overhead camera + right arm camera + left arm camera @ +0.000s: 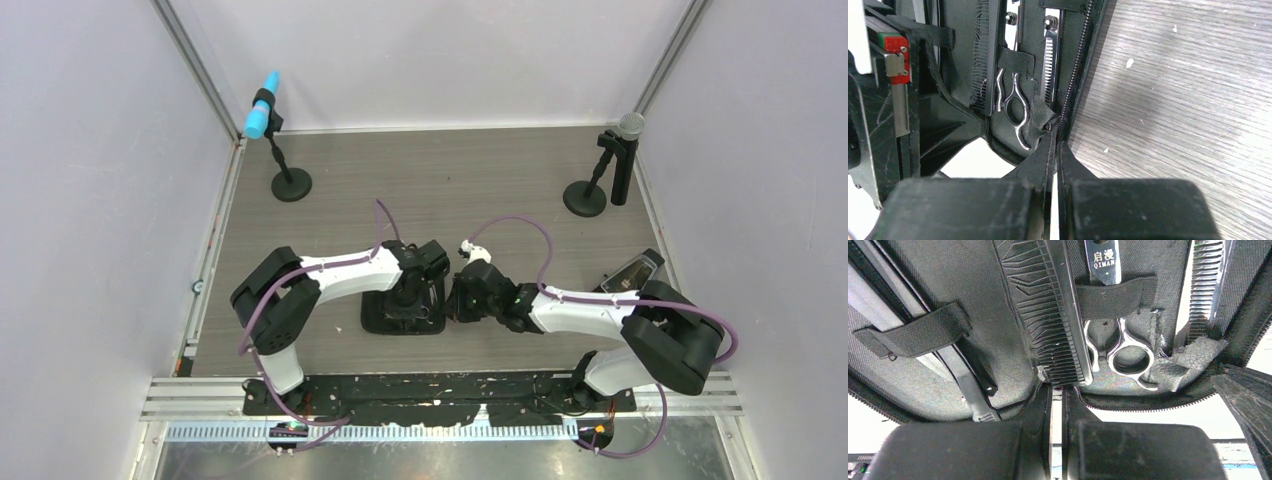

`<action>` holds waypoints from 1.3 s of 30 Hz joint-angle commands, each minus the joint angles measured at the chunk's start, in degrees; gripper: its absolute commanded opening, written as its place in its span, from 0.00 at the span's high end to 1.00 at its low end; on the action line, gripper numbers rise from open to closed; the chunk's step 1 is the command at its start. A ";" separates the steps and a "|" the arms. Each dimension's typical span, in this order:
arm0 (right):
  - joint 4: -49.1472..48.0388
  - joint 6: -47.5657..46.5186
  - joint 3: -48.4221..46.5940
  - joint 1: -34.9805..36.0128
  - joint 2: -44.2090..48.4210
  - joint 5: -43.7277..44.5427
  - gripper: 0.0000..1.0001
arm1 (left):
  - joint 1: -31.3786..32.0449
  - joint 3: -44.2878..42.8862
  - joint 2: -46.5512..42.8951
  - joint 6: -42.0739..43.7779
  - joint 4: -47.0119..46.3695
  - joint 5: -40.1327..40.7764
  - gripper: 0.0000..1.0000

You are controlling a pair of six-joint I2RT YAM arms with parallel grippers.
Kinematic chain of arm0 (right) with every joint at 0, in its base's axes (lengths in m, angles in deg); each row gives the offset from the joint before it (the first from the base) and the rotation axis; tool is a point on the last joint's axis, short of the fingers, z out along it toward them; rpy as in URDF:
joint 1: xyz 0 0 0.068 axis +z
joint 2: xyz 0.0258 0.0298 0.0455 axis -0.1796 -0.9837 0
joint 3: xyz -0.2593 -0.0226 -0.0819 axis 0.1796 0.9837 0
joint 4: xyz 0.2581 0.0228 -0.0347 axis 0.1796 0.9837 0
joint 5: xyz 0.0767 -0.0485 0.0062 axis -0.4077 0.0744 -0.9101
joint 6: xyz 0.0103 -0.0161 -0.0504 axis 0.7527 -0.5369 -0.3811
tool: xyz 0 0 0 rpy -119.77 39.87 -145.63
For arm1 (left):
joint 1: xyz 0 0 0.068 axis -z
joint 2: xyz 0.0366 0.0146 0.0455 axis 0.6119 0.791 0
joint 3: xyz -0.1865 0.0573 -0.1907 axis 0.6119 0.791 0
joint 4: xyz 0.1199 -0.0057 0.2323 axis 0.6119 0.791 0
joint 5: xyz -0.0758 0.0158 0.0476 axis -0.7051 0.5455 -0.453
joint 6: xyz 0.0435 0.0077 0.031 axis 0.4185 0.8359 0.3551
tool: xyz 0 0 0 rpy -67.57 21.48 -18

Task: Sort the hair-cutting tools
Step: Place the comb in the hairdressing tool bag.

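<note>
Progress: well along, by my reading.
- The zip case [375, 322] lies open mid-tabletop [460, 190], with the tools inside it.
- One pair of scissors [1104, 265] is tucked under an elastic strap [1113, 297]. The toothed scissors [1205, 280] sit at the case's right edge.
- The comb [1048, 315] lies just beside the plain scissors, apparently not under that strap.
- A slim black clip [975, 374] sits near the left strap [918, 332]. No second clip is visible.
- Your left fingers [1040, 407] are drawn to a slit at the comb's near end. You cannot tell if they nip it.
- Your right fingers [1040, 160] are pinched on the case's zip edge.

Left to do, probably: seat the comb.

The two microphones [263, 105] [627, 150] stand well back and are no obstruction.
</note>
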 commanded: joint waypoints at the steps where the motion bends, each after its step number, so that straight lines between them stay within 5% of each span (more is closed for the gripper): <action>1: -2.04 -0.04 0.63 -0.04 2.65 0.08 0.95 | 0.17 4.97 3.30 -2.04 -7.99 2.52 1.00; 22: -1.89 -0.12 0.32 -0.02 2.12 0.10 0.95 | 1.08 11.72 -13.57 -2.79 -9.90 1.88 1.00; 30: -2.06 -0.13 0.66 -0.02 2.60 0.16 0.95 | -0.24 15.99 -15.53 -9.91 -14.06 5.67 0.60; 39: -2.50 -0.17 0.72 -0.02 2.21 -0.24 0.95 | -1.77 20.18 -16.61 -14.27 -19.31 7.54 0.57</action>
